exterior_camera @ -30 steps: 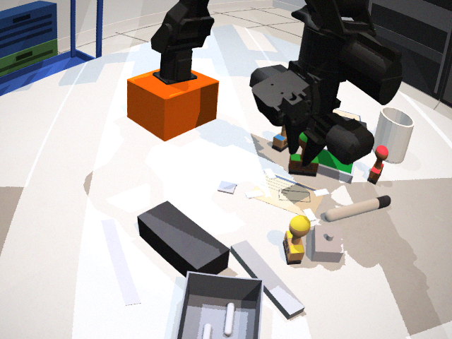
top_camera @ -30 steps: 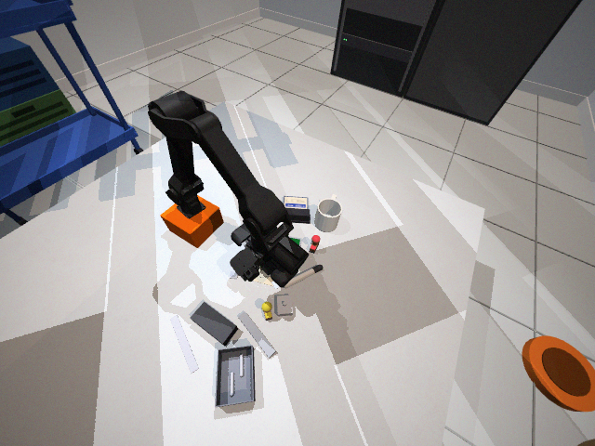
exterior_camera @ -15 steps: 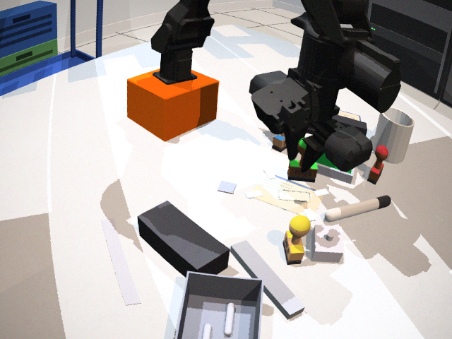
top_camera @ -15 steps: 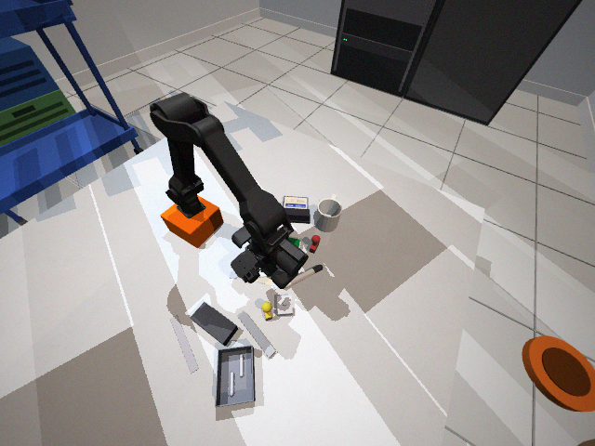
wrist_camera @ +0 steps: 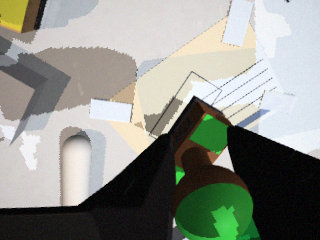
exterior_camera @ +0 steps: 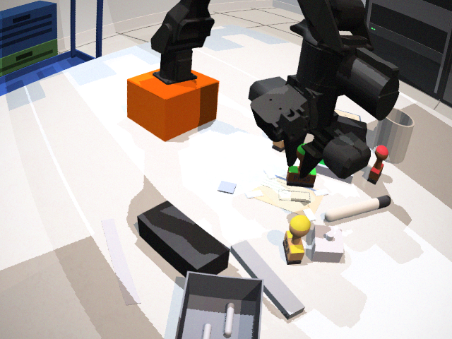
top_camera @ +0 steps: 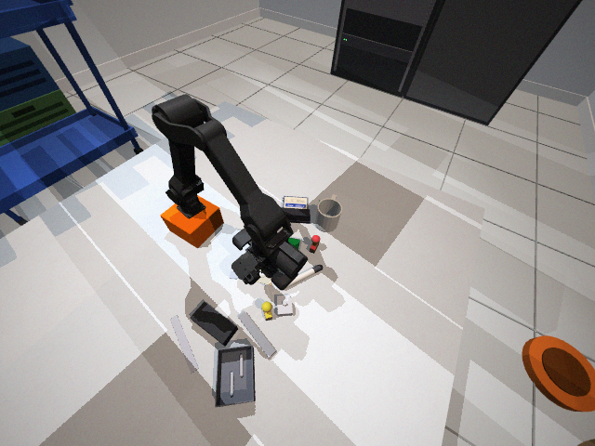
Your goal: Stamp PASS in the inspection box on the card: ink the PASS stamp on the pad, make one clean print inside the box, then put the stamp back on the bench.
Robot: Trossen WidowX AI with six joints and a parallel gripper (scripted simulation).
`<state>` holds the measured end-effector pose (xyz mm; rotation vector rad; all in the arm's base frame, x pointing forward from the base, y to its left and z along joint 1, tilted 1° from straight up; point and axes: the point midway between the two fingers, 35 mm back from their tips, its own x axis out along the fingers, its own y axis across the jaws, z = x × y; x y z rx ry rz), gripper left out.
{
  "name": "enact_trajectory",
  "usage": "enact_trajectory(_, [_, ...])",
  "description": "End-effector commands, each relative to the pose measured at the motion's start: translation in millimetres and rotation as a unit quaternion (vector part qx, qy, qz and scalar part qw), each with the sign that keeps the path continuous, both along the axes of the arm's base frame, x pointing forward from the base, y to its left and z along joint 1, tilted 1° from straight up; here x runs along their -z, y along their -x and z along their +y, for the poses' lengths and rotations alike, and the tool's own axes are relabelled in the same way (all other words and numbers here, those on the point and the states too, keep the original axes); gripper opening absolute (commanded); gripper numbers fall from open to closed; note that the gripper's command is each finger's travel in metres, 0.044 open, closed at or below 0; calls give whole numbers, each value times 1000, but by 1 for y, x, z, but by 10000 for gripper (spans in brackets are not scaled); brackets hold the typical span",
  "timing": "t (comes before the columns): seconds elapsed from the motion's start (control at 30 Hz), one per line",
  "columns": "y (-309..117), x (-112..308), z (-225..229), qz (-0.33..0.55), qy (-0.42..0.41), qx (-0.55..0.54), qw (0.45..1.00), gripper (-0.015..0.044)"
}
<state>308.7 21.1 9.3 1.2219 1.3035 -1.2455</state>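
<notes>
My gripper (exterior_camera: 296, 168) (wrist_camera: 199, 139) is shut on the PASS stamp (exterior_camera: 301, 178) (wrist_camera: 215, 212), a brown stamp with a green knob and green base top. It is upright, its base low over the card's far part; whether it touches is unclear. The cream card (exterior_camera: 268, 199) (wrist_camera: 200, 62) is held by white tabs. The outlined inspection box (wrist_camera: 171, 103) is partly covered by the stamp's base in the wrist view; light and shadow cross the visible part. The green ink pad (top_camera: 294, 242) (exterior_camera: 334, 172) is behind the gripper, mostly hidden.
A pen (top_camera: 305, 275) (exterior_camera: 356, 209) lies right of the card. A yellow stamp (top_camera: 266, 307) (exterior_camera: 299, 224) and white knobbed block (top_camera: 284, 309) (exterior_camera: 328, 251) stand in front. A red stamp (top_camera: 315, 239) (exterior_camera: 381, 151) and mug (top_camera: 328, 216) (exterior_camera: 395, 138) stand right. A black block (exterior_camera: 182, 236) is front left.
</notes>
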Motion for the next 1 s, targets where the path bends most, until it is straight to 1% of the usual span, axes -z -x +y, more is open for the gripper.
enact_trajectory(0.0, [2, 4, 0, 3, 0, 2, 1000, 0])
enact_trajectory(0.97, [3, 23, 1, 2, 2, 1, 1000, 0])
